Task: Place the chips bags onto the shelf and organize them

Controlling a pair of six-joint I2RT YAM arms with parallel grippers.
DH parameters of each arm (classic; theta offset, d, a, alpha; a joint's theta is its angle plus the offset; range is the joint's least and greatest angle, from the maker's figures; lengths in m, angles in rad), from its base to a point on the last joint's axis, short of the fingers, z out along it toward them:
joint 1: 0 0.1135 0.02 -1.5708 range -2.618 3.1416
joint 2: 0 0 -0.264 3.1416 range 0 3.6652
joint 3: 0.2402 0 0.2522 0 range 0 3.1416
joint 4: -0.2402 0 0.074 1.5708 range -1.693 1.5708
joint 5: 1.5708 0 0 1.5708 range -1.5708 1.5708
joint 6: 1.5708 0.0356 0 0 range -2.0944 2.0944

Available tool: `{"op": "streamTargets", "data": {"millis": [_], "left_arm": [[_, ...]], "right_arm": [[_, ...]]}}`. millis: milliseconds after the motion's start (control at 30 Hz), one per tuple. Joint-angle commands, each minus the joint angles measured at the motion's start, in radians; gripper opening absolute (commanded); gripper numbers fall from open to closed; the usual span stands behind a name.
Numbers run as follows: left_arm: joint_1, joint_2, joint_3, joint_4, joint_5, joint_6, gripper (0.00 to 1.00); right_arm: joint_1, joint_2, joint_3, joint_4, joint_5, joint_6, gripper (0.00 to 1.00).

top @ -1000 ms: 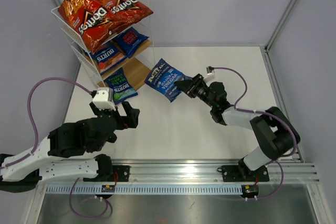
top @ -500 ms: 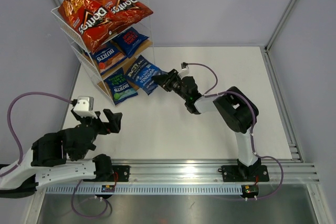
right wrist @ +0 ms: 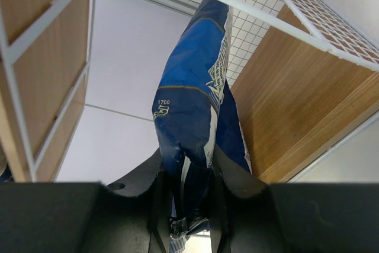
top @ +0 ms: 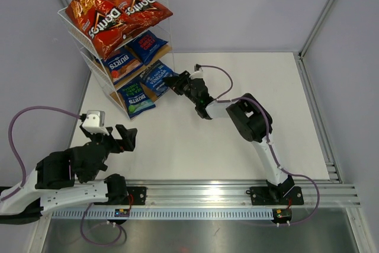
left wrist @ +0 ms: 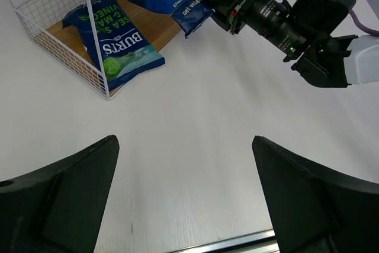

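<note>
Right gripper point(top: 176, 81) is pinching the dark blue glossy Kettle chips bag point(top: 157, 75) and holding it over the front edge of the bottom board of the white-wire, wooden-board shelf point(left wrist: 155, 28), upper left, just beside the blue-and-green Burts bag point(top: 135, 96). A second ago the bag was hanging mid-table. Left gripper point(top: 124, 139), jaws spread wide, is sitting further toward the lower left, with bare white tabletop point(top: 237, 146) between the arms.

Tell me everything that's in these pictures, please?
shelf: one, white wire and wood, table's far left corner
red chip bags: two, red, top level
blue chip bags: two, dark blue, middle level
blue-and-green chip bag: one, bottom level
vinegar chip bag: one, dark blue, partly on bottom level
table: one, white, under everything
rail: one, silver, near edge
left arm: one, black and white, near left, jaws open, empty
right arm: one, black and white, jaws shut on the vinegar chip bag
</note>
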Motion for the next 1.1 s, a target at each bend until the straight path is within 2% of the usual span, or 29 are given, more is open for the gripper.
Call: {"op": "streamTargets", "data": {"millis": [0, 400, 667, 867, 1067], "left_arm": [[0.004, -0.003, -0.006, 0.037, -0.014, 0.01, 0.99], [0.007, -0.014, -0.007, 0.04, -0.013, 0.013, 0.99], [0.009, -0.012, -0.01, 0.046, -0.011, 0.016, 0.99], [0.012, -0.012, -0.009, 0.04, -0.013, 0.015, 0.99], [0.013, -0.023, -0.01, 0.046, -0.011, 0.016, 0.99]], "right_arm": [[0.025, 0.036, 0.086, -0.022, 0.068, -0.047, 0.22], [0.068, 0.177, 0.284, -0.15, 0.055, -0.07, 0.23], [0.066, 0.125, 0.177, -0.056, 0.136, -0.09, 0.23], [0.062, 0.132, 0.23, -0.211, 0.168, -0.059, 0.26], [0.065, 0.154, 0.282, -0.292, 0.156, -0.033, 0.36]]}}
